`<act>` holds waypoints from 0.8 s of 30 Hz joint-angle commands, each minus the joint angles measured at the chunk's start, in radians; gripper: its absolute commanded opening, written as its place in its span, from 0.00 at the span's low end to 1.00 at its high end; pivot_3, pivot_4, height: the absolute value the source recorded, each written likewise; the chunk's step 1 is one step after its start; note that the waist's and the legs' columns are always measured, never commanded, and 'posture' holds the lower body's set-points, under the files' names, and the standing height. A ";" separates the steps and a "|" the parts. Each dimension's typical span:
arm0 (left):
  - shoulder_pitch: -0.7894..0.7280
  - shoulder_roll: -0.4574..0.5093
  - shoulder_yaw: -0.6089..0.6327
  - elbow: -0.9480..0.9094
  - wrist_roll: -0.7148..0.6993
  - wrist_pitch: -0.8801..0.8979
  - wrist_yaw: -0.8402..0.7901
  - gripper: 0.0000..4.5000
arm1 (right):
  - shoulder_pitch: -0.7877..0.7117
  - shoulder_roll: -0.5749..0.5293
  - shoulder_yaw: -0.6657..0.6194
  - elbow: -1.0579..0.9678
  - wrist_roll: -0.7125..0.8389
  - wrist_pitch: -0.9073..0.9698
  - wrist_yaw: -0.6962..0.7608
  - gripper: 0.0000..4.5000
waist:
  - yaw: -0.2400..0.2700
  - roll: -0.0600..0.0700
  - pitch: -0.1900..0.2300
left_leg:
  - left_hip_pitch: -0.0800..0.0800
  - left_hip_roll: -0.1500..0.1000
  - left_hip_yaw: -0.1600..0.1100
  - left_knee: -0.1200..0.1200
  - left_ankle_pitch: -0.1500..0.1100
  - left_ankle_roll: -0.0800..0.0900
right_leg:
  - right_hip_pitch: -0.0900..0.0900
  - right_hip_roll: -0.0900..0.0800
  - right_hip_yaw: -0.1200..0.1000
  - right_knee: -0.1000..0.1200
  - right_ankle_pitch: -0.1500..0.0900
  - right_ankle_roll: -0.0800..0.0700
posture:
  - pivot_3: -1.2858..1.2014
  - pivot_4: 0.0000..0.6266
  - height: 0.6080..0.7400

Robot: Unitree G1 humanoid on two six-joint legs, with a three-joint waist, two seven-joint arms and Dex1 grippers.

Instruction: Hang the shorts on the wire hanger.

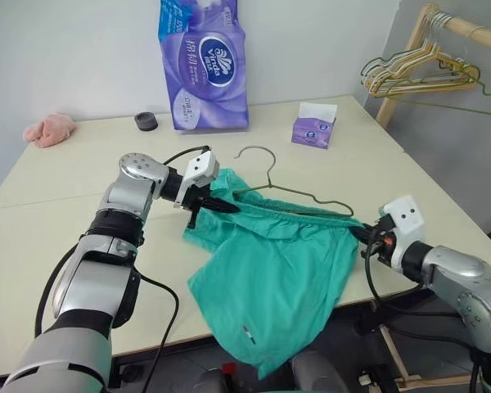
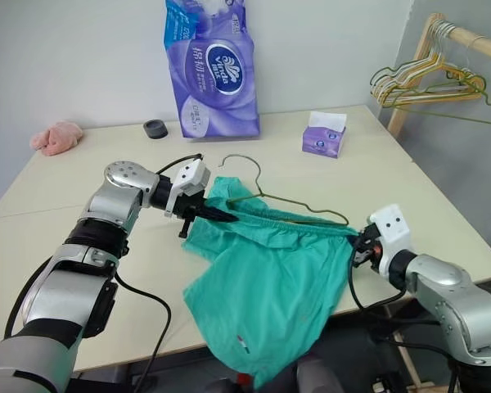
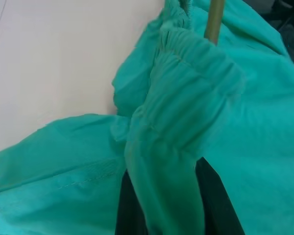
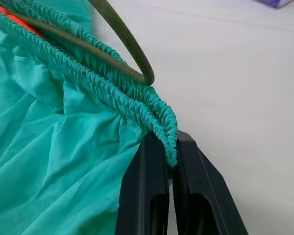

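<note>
The teal-green shorts (image 1: 270,270) are stretched over the table's near edge, their lower part hanging off it. My left gripper (image 1: 222,206) is shut on the left end of the gathered waistband (image 3: 186,93). At the right end, my right gripper (image 1: 362,236) is shut on the waistband (image 4: 157,117), with the fabric pinched between its black fingers (image 4: 142,191). The olive-green wire hanger (image 1: 295,192) lies along the waistband, its hook (image 1: 258,155) pointing toward the far side of the table. Its wire end (image 4: 132,54) sits against the gathered elastic. A bit of orange drawstring (image 4: 17,22) shows inside.
A purple tissue pack (image 1: 203,65), a small purple tissue box (image 1: 314,127), a black ring (image 1: 146,122) and a pink cloth lump (image 1: 49,129) stand toward the table's far side. A bunch of wire hangers (image 1: 417,74) hangs on a wooden rack at the right.
</note>
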 commanded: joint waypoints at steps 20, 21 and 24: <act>-0.033 0.020 0.023 0.011 0.000 -0.014 0.005 0.00 | 0.027 -0.026 -0.120 -0.045 0.064 0.006 0.019 0.02 | -0.001 0.000 0.000 | 0.000 0.000 0.000 0.000 0.000 0.000 | 0.000 0.000 0.000 0.000 -0.002 0.004 | 0.41 0.12 1.00; -0.031 0.020 0.023 0.006 -0.003 -0.009 0.001 0.00 | 0.025 -0.019 -0.125 -0.045 0.064 0.010 0.011 0.02 | -0.001 0.000 0.000 | 0.000 0.000 0.000 0.000 0.000 0.000 | 0.000 0.000 0.000 0.000 -0.002 0.003 | 0.41 0.12 1.00; -0.021 0.041 0.011 0.000 -0.001 -0.012 -0.012 0.00 | 0.045 -0.058 -0.155 -0.021 0.033 -0.014 0.024 0.02 | 0.000 0.000 0.000 | 0.000 0.000 0.000 0.000 0.000 0.000 | 0.000 0.000 0.000 0.000 -0.002 0.003 | 0.41 0.12 1.00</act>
